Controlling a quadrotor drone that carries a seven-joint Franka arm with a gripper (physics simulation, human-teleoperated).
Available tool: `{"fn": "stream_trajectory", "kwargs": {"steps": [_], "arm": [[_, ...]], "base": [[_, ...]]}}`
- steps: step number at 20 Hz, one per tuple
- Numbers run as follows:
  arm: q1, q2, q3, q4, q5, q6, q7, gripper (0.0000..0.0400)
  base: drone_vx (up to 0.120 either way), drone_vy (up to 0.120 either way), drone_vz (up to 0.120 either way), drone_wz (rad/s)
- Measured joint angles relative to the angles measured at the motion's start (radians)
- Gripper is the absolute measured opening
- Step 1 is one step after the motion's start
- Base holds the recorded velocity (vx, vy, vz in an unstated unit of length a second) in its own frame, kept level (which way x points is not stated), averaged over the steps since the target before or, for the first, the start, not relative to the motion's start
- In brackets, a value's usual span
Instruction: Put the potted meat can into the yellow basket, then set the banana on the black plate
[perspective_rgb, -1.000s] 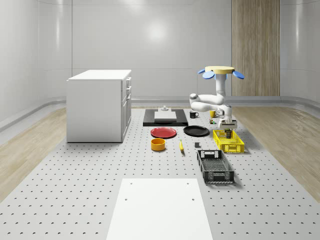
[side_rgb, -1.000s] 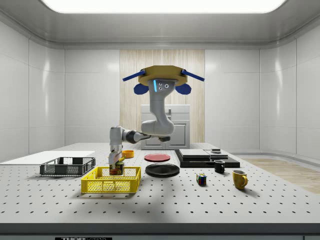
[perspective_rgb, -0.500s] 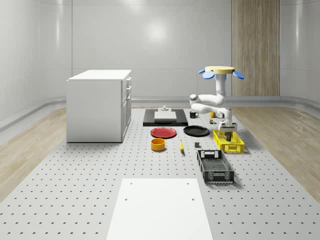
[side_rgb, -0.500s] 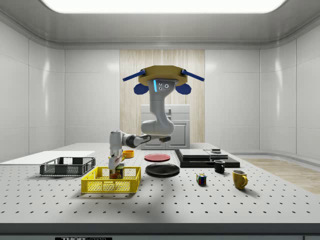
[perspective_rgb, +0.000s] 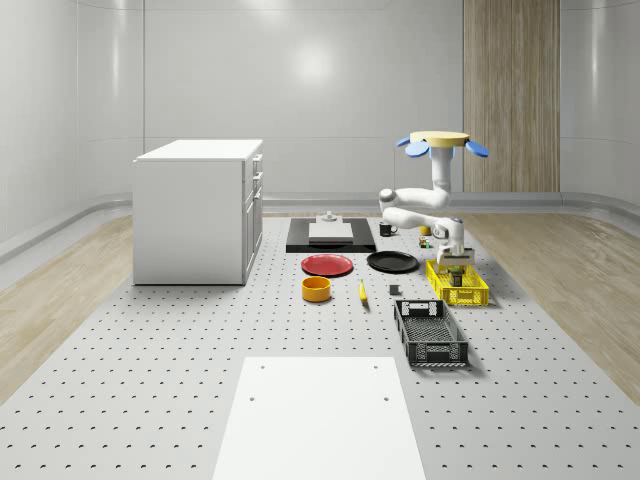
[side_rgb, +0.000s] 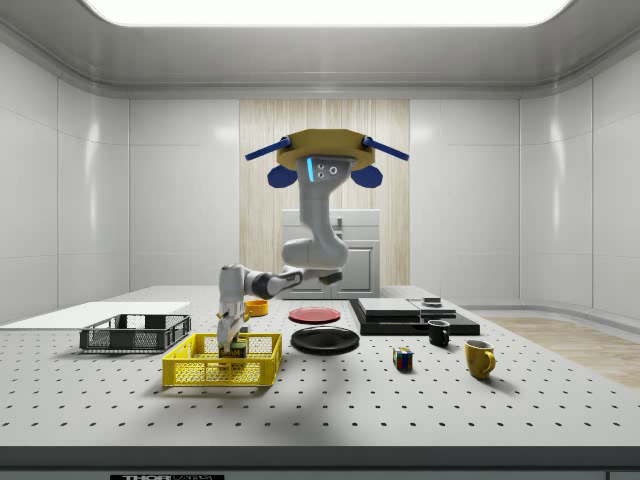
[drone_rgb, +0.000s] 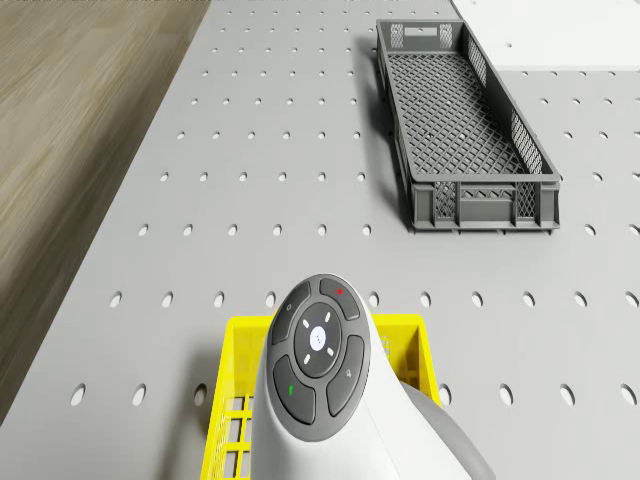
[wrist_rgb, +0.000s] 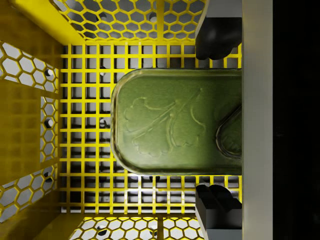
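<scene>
Side view, arm (side_rgb: 262, 279) bent into yellow basket (side_rgb: 222, 367)

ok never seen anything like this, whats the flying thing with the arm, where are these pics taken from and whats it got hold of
It is a simulated drone with a robot arm hanging beneath it, ending in a two-finger gripper.

Two pictures come from fixed cameras: one looks down on the whole scene, one looks from the side. A third sits on the drone's body, and the fourth on the wrist, looking along the gripper.

The drone hovers above the perforated table, near the black plate. The arm reaches down into the yellow basket. In the wrist view a finger sits on each side of the green-topped potted meat can, down inside the basket; whether it is still gripped I can't tell.

Also on the table: a banana, a red plate, an orange bowl, a grey crate, two mugs and a white cabinet.
</scene>
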Motion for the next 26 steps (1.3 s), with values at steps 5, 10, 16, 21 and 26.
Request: {"fn": "stream_trajectory", "kwargs": {"steps": [5, 10, 16, 21, 26], "arm": [[0.004, 0.003, 0.01, -0.004, 0.01, -0.007, -0.001, 0.0394], [0.005, 0.005, 0.014, -0.006, 0.013, -0.01, -0.002, 0.0398], [0.007, 0.007, 0.014, -0.006, 0.013, -0.012, -0.003, 0.04], [0.007, 0.008, 0.014, -0.007, 0.013, -0.014, -0.003, 0.04], [0.008, 0.01, 0.014, -0.007, 0.012, -0.015, -0.004, 0.04]], "base": [[0.0, -0.016, 0.12, 0.0], [0.12, -0.12, 0.008, 0.0], [0.12, -0.12, 0.0, 0.0], [0.008, -0.12, 0.0, 0.0], [0.04, -0.12, 0.0, 0.0]]}}
